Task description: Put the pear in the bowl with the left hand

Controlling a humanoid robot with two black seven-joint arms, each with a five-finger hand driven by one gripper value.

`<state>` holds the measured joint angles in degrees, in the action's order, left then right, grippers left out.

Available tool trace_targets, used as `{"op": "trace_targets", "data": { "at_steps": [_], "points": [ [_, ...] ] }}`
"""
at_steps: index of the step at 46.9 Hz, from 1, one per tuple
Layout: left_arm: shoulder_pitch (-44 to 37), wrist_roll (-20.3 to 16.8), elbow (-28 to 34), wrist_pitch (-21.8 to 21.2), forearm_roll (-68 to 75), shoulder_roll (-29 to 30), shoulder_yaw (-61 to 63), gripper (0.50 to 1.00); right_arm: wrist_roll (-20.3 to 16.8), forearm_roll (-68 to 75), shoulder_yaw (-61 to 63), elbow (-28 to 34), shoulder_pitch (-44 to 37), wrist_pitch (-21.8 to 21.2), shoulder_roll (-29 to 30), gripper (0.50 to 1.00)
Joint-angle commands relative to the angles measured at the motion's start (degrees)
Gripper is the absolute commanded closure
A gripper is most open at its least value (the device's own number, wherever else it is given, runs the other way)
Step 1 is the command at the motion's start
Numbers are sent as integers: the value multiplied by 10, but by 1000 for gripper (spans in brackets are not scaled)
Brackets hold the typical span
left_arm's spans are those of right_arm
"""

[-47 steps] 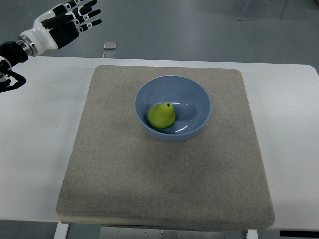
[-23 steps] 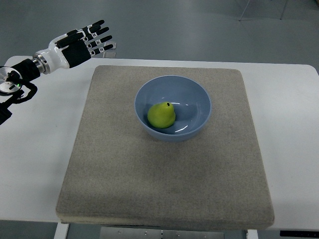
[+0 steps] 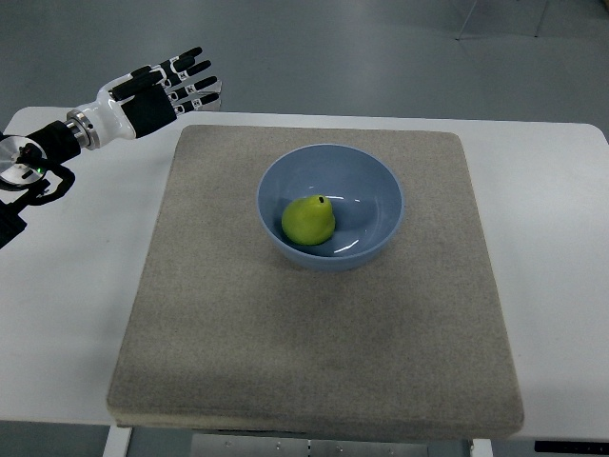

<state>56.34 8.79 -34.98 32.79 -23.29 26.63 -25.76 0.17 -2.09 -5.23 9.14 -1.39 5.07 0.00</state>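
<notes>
Top view: the robot's left hand (image 3: 157, 93) hangs above the far left corner of the work area, its black-and-white fingers (image 3: 195, 84) spread flat and holding nothing, its forearm running back to the picture's left edge. From that hand the green pear (image 3: 308, 220) lies toward the right and nearer the camera, well apart from the fingertips, with a stretch of the grey mat (image 3: 314, 333) between them. The pear sits inside the blue bowl (image 3: 381, 190), against the bowl's left inner side, stem end tipped up and a little to the right, so its long axis stands roughly upright with a slight lean. The bowl rests on the far half of the mat, which covers most of the white table (image 3: 67, 286). No right hand shows anywhere in the picture, so the left is the only hand near the fruit. Judging by how things lie, the placing looks done: fruit in the bowl, hand empty and clear of it, leaving only a pull-back of the arm along the table's left side.
</notes>
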Motion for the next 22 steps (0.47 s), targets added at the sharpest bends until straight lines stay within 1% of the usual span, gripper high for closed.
{"op": "trace_targets", "data": {
  "at_steps": [1, 22],
  "points": [
    [-1, 0, 0, 0, 0, 0, 0, 506, 0, 2, 0, 0, 0, -1, 0, 576],
    [-9, 0, 2, 0, 0, 0, 0, 506, 4, 1, 0, 9, 1, -2, 0, 576]
  ]
}}
